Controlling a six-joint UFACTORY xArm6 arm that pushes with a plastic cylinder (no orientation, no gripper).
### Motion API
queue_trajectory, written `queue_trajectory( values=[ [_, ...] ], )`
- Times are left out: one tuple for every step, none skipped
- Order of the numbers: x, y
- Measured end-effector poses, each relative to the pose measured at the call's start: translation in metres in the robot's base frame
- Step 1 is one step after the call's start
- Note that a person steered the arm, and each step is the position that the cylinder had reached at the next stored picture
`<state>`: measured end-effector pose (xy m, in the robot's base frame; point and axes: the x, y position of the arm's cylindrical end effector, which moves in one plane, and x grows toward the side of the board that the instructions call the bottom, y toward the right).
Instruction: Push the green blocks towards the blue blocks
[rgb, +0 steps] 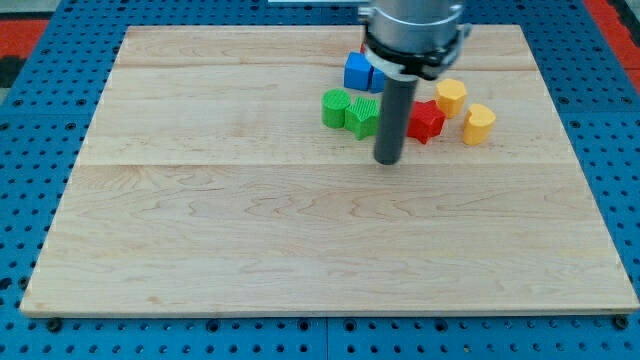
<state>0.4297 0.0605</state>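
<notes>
Two green blocks sit side by side near the view's top centre: a rounded one (336, 107) on the left and a ridged one (362, 116) to its right. A blue cube (357, 71) lies just above them, and a second blue block (376, 80) is mostly hidden behind the rod. My tip (388, 160) rests on the board just below and right of the ridged green block, close to it. The rod rises in front of the blue and red blocks.
A red block (427, 120) sits right of the rod. Two yellow blocks lie further right, one (451, 96) above the other (479, 123). The wooden board (200, 220) lies on a blue pegboard surface.
</notes>
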Motion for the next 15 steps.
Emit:
queue_trajectory(
  values=[
    [-0.011,-0.011],
    [-0.015,-0.012],
    [-0.018,-0.012],
    [-0.023,-0.013],
    [-0.024,-0.013],
    [-0.044,-0.011],
    [-0.049,-0.009],
    [-0.049,-0.003],
    [-0.048,-0.01],
    [-0.054,-0.056],
    [-0.058,-0.071],
    [-0.055,-0.085],
    [0.007,-0.076],
    [0.04,-0.019],
    [0.044,0.045]
  ],
)
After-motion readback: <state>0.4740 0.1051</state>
